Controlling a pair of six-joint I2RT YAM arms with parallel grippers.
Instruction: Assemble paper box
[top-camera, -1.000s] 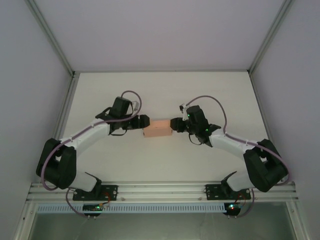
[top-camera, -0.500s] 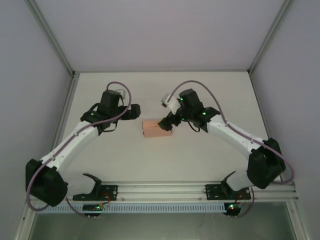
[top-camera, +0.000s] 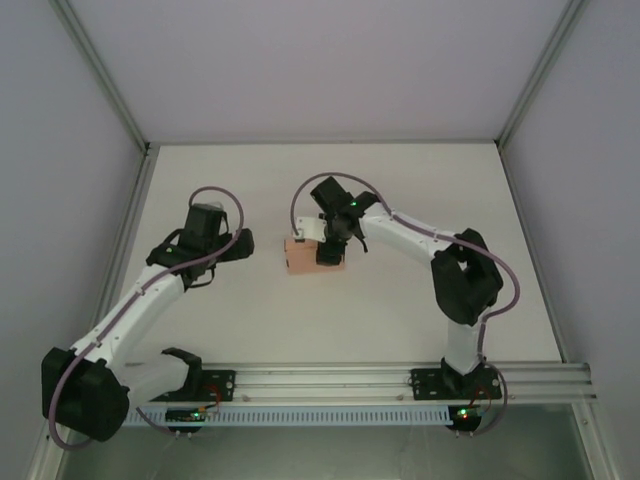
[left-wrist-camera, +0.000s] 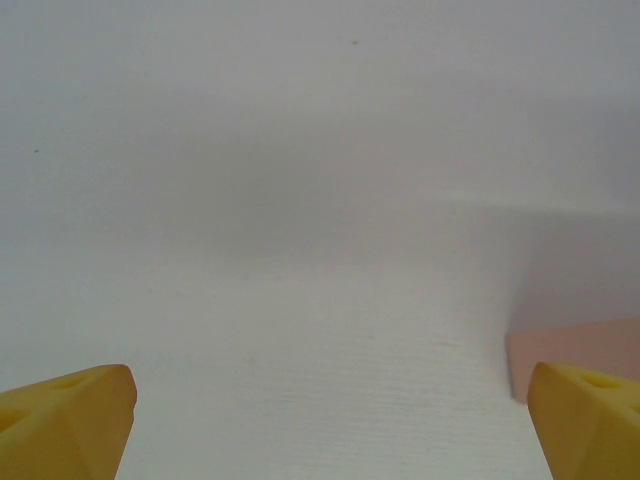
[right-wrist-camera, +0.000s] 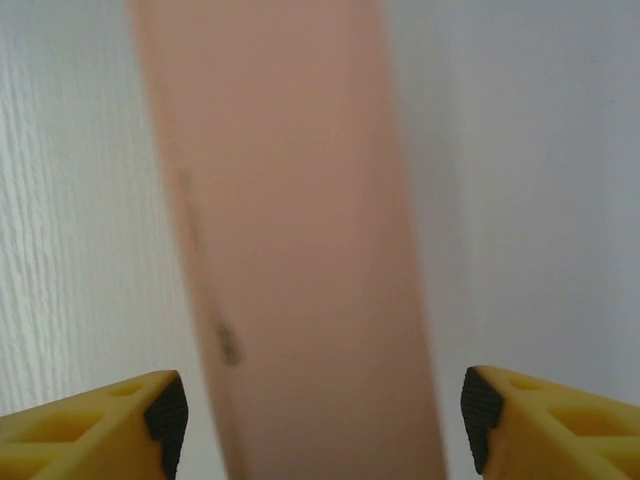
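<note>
The paper box (top-camera: 301, 258) stands near the middle of the white table (top-camera: 420, 190), a small squarish block of salmon-pink thin card with flat faces and straight edges. From the top view its upper side looks closed, and whether anything lies inside cannot be told. The card is matte and plain, with no print or label; in the right wrist view its surface (right-wrist-camera: 290, 230) is blurred and carries a faint dark line with a small smudge along it. The right gripper (top-camera: 330, 252) hangs directly over the right part of the box, pointing down. Its yellow fingers with black pads (right-wrist-camera: 168, 415) stand apart on either side of the card, a thin strip of table showing between each pad and the box, so the jaws straddle it without clamping it. The left gripper (top-camera: 262, 243) sits to the left of the box, near but apart, with its yellow fingertips (left-wrist-camera: 70, 415) spread wide over bare, finely ribbed table. A pink corner of the box (left-wrist-camera: 575, 345) shows just beside its right-hand fingertip.
</note>
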